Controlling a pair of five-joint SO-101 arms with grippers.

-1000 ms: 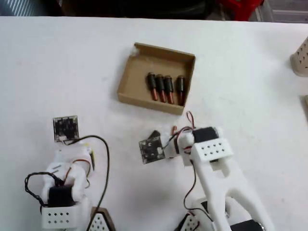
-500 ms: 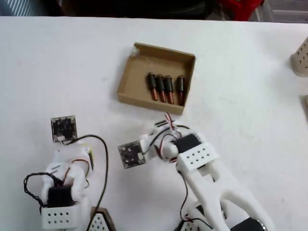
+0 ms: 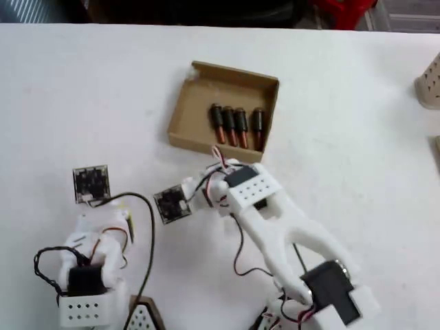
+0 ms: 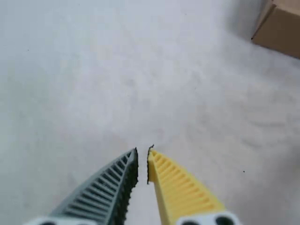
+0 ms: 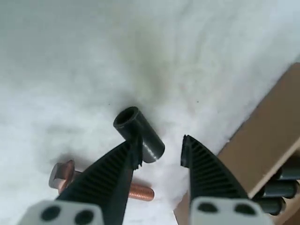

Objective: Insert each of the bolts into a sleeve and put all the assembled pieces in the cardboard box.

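Black sleeve (image 5: 139, 135), lying on the table (image 5: 70, 56) near the cardboard box (image 5: 267, 150), copper bolt (image 5: 61, 174) beside it: centre your right gripper (image 5: 161, 146), jaws parted and empty, squarely across its barrel before you close; left gripper (image 4: 142, 157) pinched narrow, empty.

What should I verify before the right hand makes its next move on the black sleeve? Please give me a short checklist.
1. Right hand open: ok.
2. Black sleeve lying free on the table, open end visible: ok.
3. Sleeve centred in the gap of the hand: not ok; it sits off to one side.
4. Bolt loose beside the sleeve, not yet inserted: ok.
5. Room in the cardboard box: ok; four assembled pieces lie on one side only.
6. Left hand out of the way: ok; shut, over bare table.
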